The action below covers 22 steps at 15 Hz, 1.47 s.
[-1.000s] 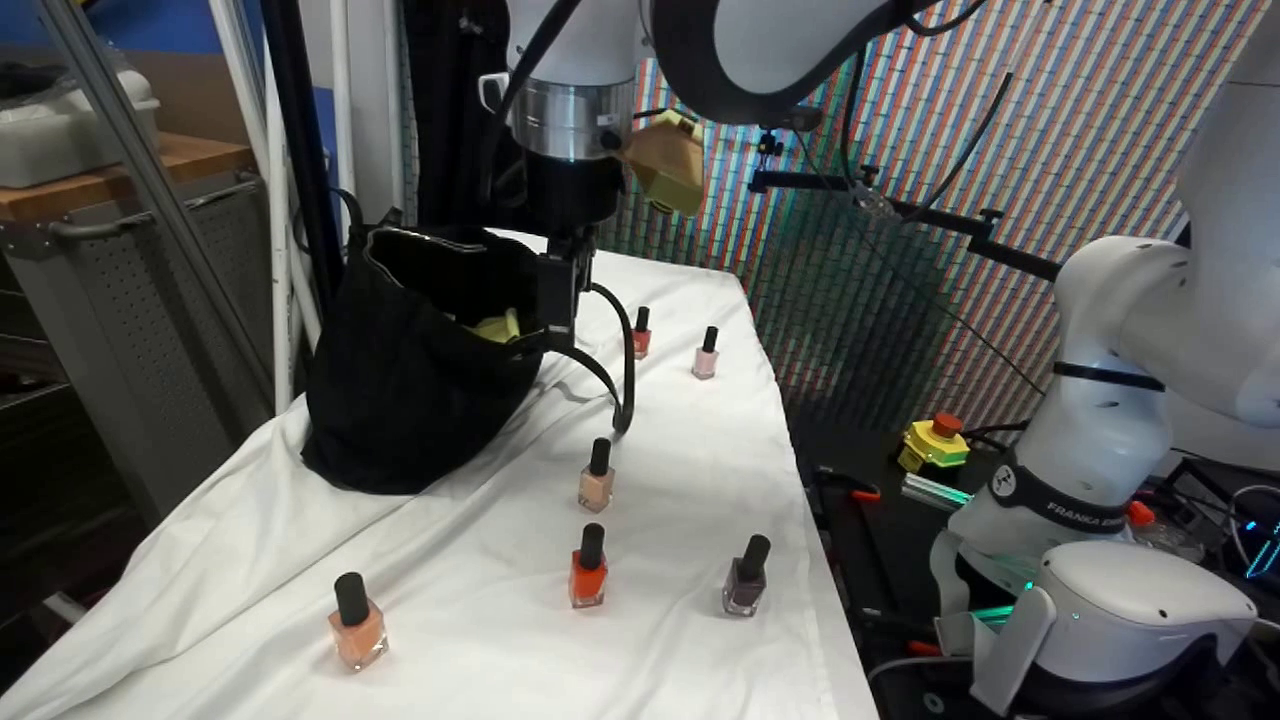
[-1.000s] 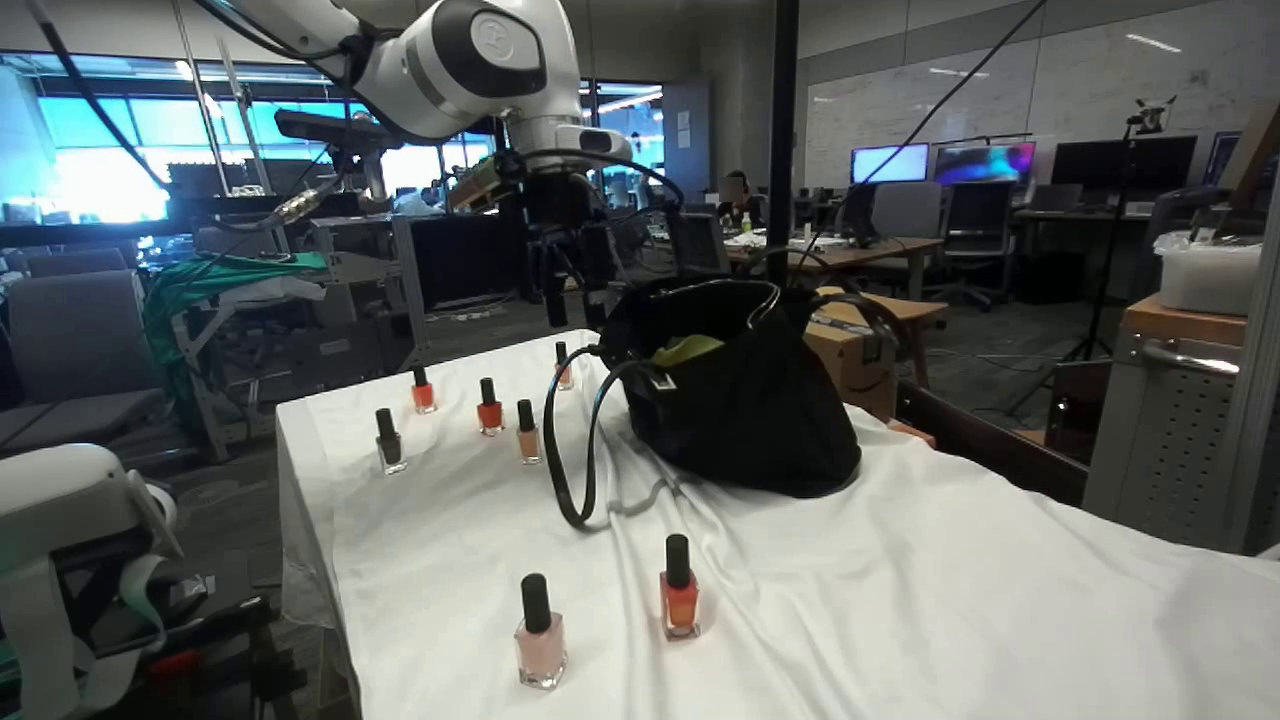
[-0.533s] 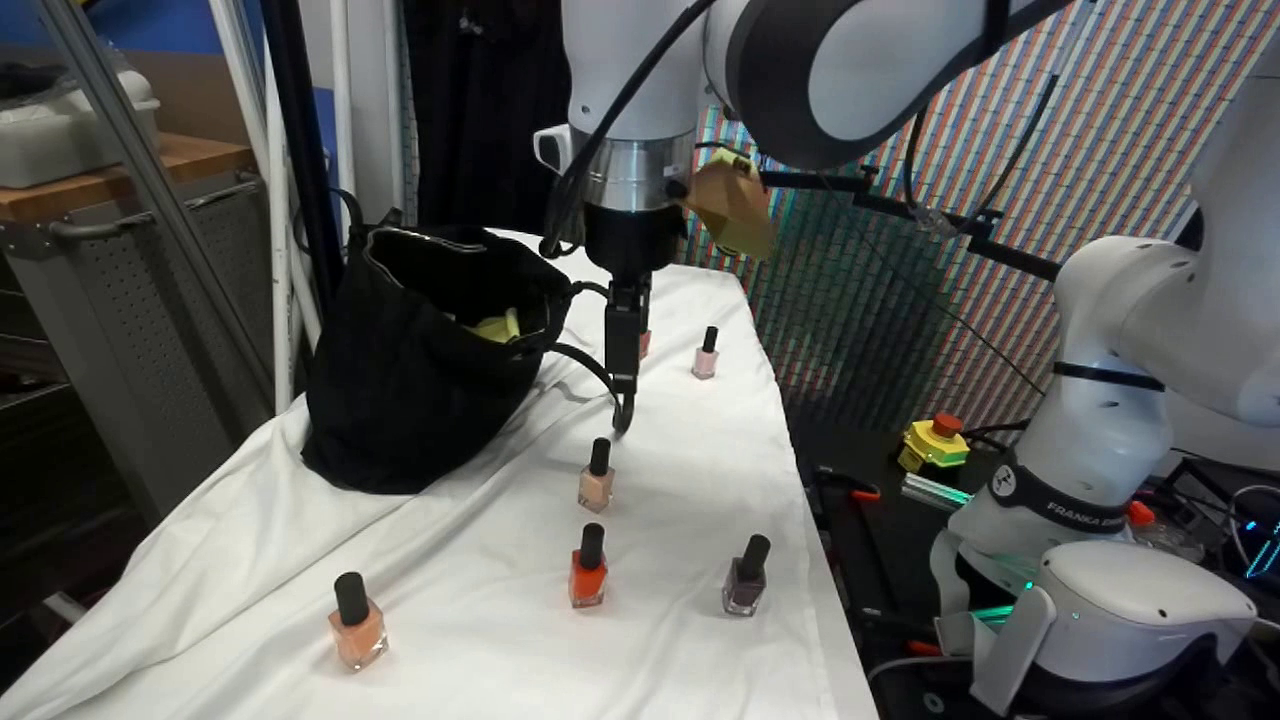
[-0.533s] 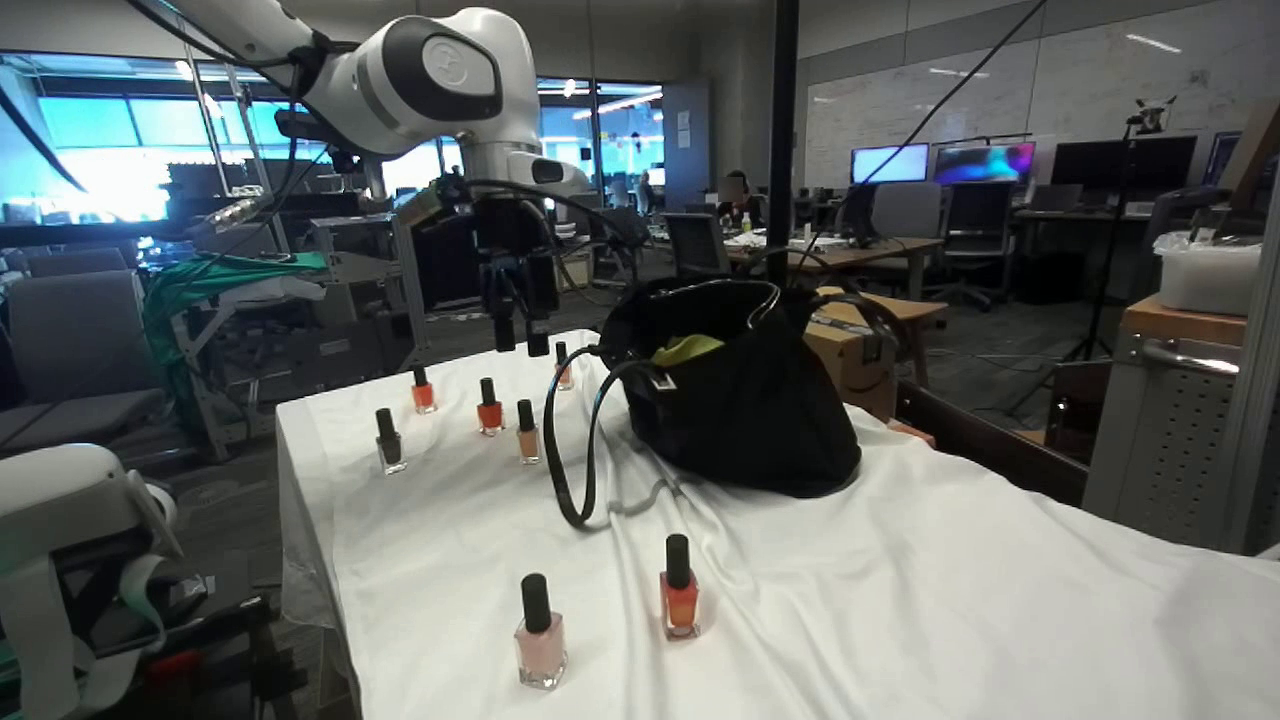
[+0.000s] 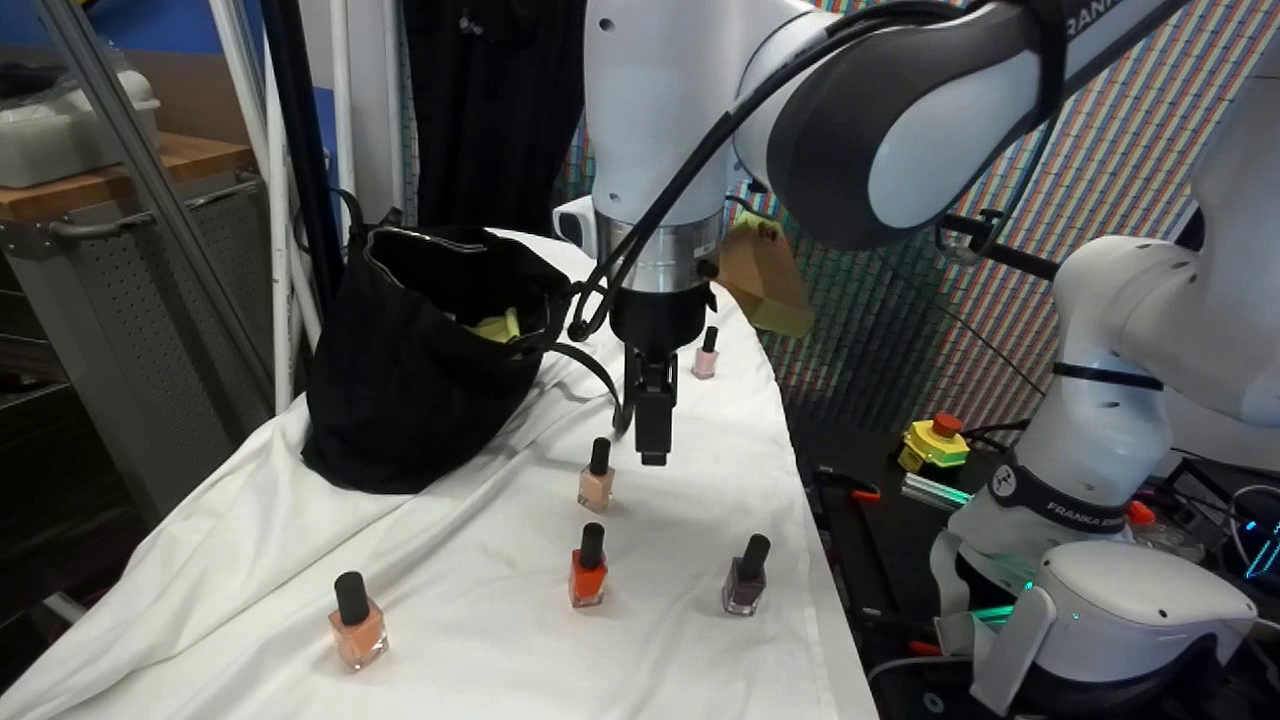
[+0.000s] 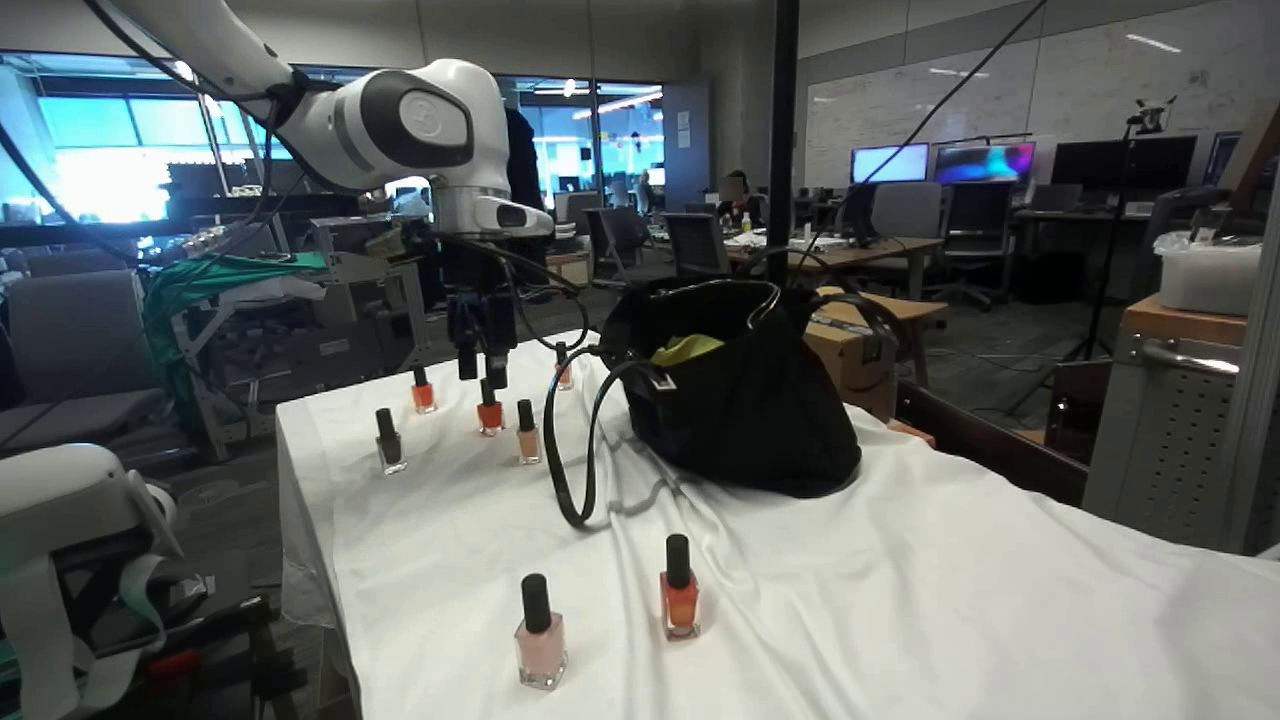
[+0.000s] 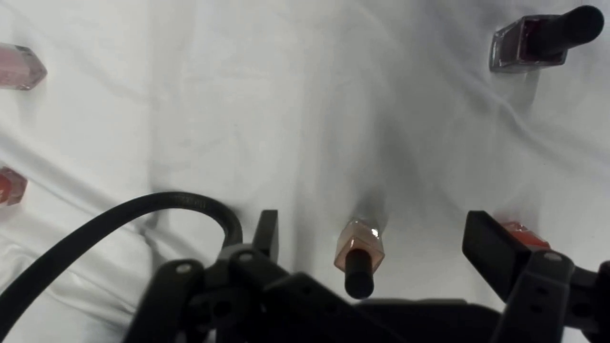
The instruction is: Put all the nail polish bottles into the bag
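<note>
White tub [image 5: 70, 135] sits on a wood-topped grey cabinet [image 5: 190, 300], two lit monitors [image 6: 890, 165] stand before a whiteboard [image 6: 960, 100], green cloth [image 6: 200, 285] hangs near a grey chair [image 6: 80, 340].

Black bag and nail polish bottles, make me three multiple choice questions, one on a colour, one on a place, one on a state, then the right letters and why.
1. Besides black, what colour shows inside the bag?
A. Red
B. Yellow-green
C. Blue

2. Where does the pale pink bottle stand?
A. In the bag
B. Between the jaws
C. On the white cloth

3. How are the jaws?
A. Open, holding nothing
B. Shut on a bottle
C. Shut on nothing

1: B, yellow-green shows past its rim in both exterior views.
2: C, an exterior view shows it upright on the cloth, apart from the bag.
3: A, the wrist view shows a wide gap between them; the peach bottle seen there touches neither side.
</note>
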Each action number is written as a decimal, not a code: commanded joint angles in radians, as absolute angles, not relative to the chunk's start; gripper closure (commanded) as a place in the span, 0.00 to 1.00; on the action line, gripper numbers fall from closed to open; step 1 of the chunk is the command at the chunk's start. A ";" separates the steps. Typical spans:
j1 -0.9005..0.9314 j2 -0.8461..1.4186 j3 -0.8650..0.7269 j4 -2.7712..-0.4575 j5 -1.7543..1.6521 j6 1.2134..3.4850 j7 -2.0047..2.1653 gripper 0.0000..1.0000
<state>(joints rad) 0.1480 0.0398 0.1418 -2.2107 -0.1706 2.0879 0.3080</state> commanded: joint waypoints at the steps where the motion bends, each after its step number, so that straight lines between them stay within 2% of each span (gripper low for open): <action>1: 0.159 0.060 0.147 -2.218 -0.167 2.146 0.346 0.00; 12: 0.158 0.141 0.120 -2.214 -0.174 2.312 0.384 0.00; 22: 0.157 0.189 0.093 -2.208 -0.156 2.365 0.375 0.00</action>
